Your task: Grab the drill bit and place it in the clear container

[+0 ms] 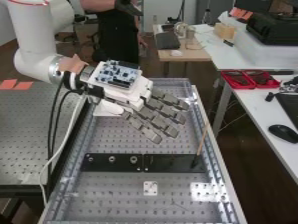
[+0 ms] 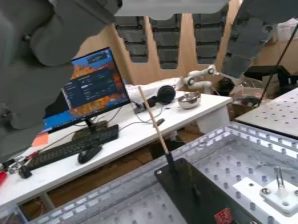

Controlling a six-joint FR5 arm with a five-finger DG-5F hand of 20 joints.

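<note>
Tan along most of its length and dark at its lower end, one thin rod [image 1: 201, 142] stood in the right end of the black strip on my perforated metal bench [image 1: 113, 137], as the high view showed it. It looked slender, straight and plain; whether it was the drill bit I could not tell for certain. Its long axis ran steeply up from the strip, a little off upright, and in the high view its free tip leaned toward the right, over the bench's side rail.

The strip was made of two black plates [image 1: 176, 162], laid end to end across the bench. I counted three round metal fittings [image 1: 112, 159] in a row on the left plate. One small white plate [image 1: 151, 188] lay nearer the high camera, apart from the strip.

My robot hand [image 1: 154, 116] hung above the bench, to the left of the rod and apart from it, its fingers [image 2: 166, 40] straight, side by side and holding nothing. On the white side table [image 2: 149, 130] beyond the rod I saw one monitor [image 2: 96, 82], one keyboard [image 2: 70, 150], one black mouse [image 2: 90, 154] and one metal bowl [image 2: 189, 101].
</note>
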